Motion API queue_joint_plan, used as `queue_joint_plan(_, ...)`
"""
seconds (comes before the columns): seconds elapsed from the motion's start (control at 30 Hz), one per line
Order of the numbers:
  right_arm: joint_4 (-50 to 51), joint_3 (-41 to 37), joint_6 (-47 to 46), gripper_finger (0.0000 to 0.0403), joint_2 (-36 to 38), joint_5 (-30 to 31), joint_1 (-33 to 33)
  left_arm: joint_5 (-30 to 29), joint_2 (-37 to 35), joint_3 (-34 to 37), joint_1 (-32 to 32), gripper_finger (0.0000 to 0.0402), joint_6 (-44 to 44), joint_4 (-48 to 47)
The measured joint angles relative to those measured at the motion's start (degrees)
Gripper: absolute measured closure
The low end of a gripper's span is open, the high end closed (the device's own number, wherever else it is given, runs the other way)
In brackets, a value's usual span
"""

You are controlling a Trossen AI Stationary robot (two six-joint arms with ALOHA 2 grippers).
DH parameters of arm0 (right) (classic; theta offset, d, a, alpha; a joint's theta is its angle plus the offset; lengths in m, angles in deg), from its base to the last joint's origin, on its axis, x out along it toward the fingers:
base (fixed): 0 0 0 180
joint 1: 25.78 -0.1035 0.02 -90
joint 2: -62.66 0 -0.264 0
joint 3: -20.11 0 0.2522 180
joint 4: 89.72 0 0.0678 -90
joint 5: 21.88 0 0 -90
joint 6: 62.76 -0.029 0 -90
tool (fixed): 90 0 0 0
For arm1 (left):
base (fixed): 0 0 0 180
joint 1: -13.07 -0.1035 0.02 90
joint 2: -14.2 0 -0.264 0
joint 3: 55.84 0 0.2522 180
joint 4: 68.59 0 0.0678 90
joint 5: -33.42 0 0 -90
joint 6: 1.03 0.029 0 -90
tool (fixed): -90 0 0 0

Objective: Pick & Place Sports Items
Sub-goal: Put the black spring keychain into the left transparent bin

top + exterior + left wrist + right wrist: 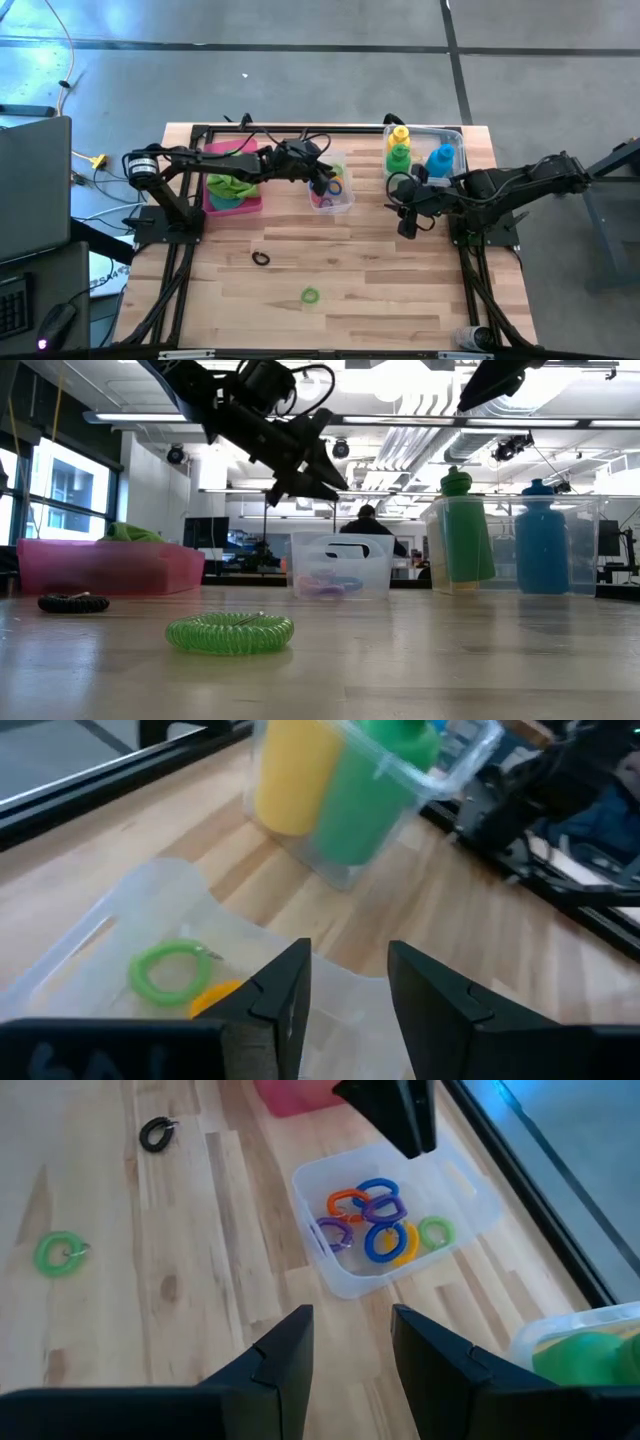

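A small clear box (pixel 333 193) holds several coloured elastic rings (pixel 375 1220). My left gripper (pixel 325 180) hangs open and empty just above it; in its wrist view (pixel 348 960) a green ring (pixel 165 968) lies in the box below. A black ring (pixel 261 258) and a green ring (pixel 311 295) lie flat on the table. The yellow (pixel 400 135), green (pixel 399 157) and blue (pixel 441 160) bottles stand in a larger clear box (pixel 455 135). The teal and lime towels (pixel 232 185) lie in the pink tray (pixel 255 203). My right gripper (pixel 408 225) is open and empty in front of the bottle box.
The table's near half holds only the two loose rings, which also show in the low view: green (pixel 230 632), black (pixel 72 602). Black frame rails run along the table's left and right sides. A person sits in the room behind the table (pixel 368 525).
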Motion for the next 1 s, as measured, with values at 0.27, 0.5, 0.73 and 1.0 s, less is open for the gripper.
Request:
queue_joint_plan(0.27,0.0,0.0,-0.3,0.0275,0.0,0.7,0.0,0.2,-2.4,0.0,2.7,0.0289,2.8,-1.8)
queue_joint_plan(0.5,0.0,0.0,-1.6,0.0275,0.0,0.7,0.0,-0.7,-8.2,0.0,6.8,0.0299,3.1,-11.0)
queue_joint_plan(0.73,-0.4,0.0,-3.7,0.0275,0.0,0.7,0.0,-2.3,-14.4,0.0,12.4,0.0299,3.1,-23.7)
queue_joint_plan(1.0,-2.0,0.0,-3.7,0.0275,0.0,0.7,0.0,-2.1,-19.6,0.0,19.0,0.0299,3.1,-37.9)
